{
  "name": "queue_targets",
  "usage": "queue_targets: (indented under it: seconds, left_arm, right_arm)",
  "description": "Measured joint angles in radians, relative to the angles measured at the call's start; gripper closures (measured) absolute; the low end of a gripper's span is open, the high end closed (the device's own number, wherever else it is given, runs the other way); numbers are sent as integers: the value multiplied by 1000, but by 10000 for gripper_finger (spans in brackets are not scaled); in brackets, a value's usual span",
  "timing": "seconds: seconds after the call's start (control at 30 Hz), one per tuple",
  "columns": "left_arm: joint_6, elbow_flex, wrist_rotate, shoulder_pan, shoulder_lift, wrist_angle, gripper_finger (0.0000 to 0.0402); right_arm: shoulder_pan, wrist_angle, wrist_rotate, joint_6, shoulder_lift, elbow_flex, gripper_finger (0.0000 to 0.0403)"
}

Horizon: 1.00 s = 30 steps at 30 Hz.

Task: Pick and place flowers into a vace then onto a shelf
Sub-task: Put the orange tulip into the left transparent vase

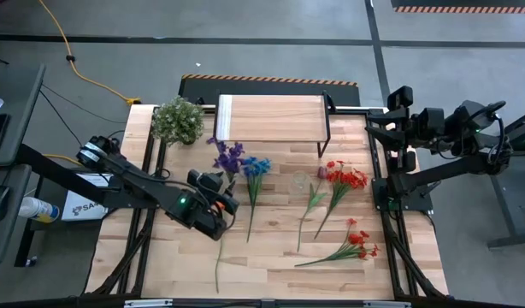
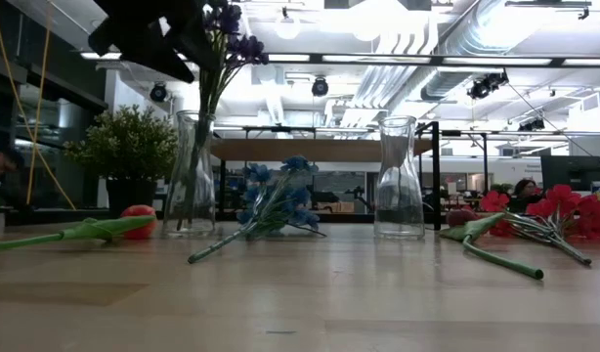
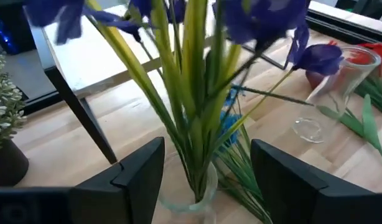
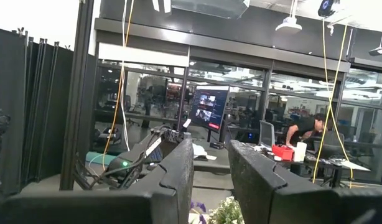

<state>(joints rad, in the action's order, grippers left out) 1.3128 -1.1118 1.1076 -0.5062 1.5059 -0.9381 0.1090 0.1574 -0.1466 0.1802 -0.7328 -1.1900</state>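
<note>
High view: the left gripper (image 1: 218,208) sits left of centre with its fingers spread, right at a purple flower (image 1: 229,155) whose bloom lies just beyond it. A blue flower (image 1: 256,166) lies beside it, red flowers (image 1: 346,177) and another red spray (image 1: 359,239) to the right, and 1 long green stem (image 1: 218,263) at the near edge. The shelf (image 1: 271,118) stands at the far side, bare on top, next to a potted plant (image 1: 178,120). The right arm is parked off the table's right edge.

Low view: here 2 glass vases show upright — the left vase (image 2: 192,176) with the purple stems in it, the right vase (image 2: 400,180) empty.

Left wrist view: the stems (image 3: 194,93) rise out of the vase mouth (image 3: 190,198) between the parted fingers (image 3: 138,171), which do not press them — released, by the look of it.

Right wrist view: the right gripper (image 4: 209,174) faces the room; its jaws stand slightly apart, holding nothing.

The flowers look light, limp and top-heavy, so low on the stem is probably the best hold; the vase is likely slippery and breakable — best gripped at its narrow neck.
</note>
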Motion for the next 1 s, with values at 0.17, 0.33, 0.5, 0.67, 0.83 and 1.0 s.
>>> queue_targets:
  seconds: [0.17,0.33,0.5,0.67,0.83,1.0]
  left_arm:
    - [0,0,-7,-21,-1,-8,127]
    - [1,-23,-30,-54,-9,-30,126]
    - [1,-58,-47,-90,-12,-81,126]
    - [1,-100,-85,-129,-13,-107,130]
    - [40,-141,-188,-161,-13,-102,129]
    - [99,-156,-322,-185,-13,-22,130]
  right_arm:
    - [0,2,0,0,0,0,308]
    - [0,3,0,0,0,0,308]
    - [0,3,0,0,0,0,308]
    - [0,3,0,1,0,0,308]
    - [0,3,0,0,0,0,308]
    - [0,3,0,2,0,0,308]
